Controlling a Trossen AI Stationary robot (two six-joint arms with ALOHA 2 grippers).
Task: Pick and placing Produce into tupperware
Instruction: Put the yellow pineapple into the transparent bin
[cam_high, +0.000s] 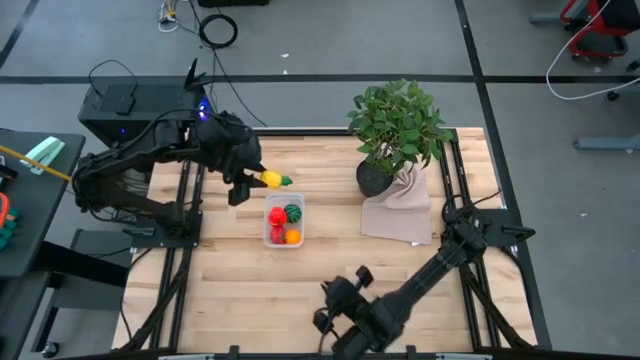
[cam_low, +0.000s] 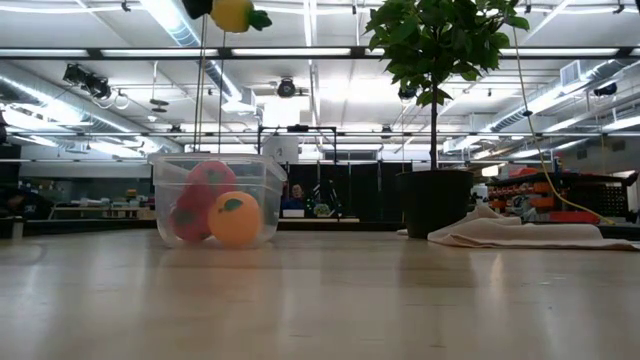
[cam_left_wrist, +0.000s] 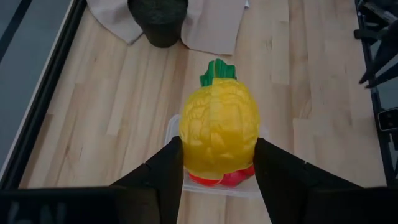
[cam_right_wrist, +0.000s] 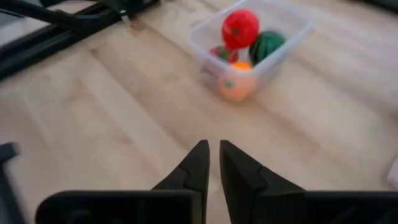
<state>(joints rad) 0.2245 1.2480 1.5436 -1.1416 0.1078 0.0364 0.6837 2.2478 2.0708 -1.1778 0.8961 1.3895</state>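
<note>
A: Pineapple (cam_left_wrist: 219, 127), yellow toy with a green crown, sits pinched between the two dark fingers (cam_left_wrist: 163, 176) of the left gripper (cam_high: 262, 180), well up off the wood. In the low view only its underside shows at the top edge.

B: And the tupperware (cam_high: 284, 221)?

A: Just below and slightly ahead of that gripper, standing on the table (cam_high: 240, 290). The left wrist view shows its clear rim (cam_left_wrist: 175, 125) peeking out directly under the held fruit.

B: Anything inside it?

A: A red tomato (cam_right_wrist: 240, 28), another red fruit, a dark green melon (cam_right_wrist: 266, 45) and an orange (cam_right_wrist: 235, 86), packed together. The low view shows the orange pressed against the near wall.

B: Where is the right gripper (cam_right_wrist: 214, 163)?

A: Well above the bare wood at the near edge of the table, fingers pressed nearly together with a thin slit between them, holding nothing. The container lies well ahead of it.

B: Other things around?

A: A potted plant (cam_high: 396, 135) stands well to the side of the left gripper, its dark pot resting beside a beige cloth (cam_high: 398, 212).
</note>
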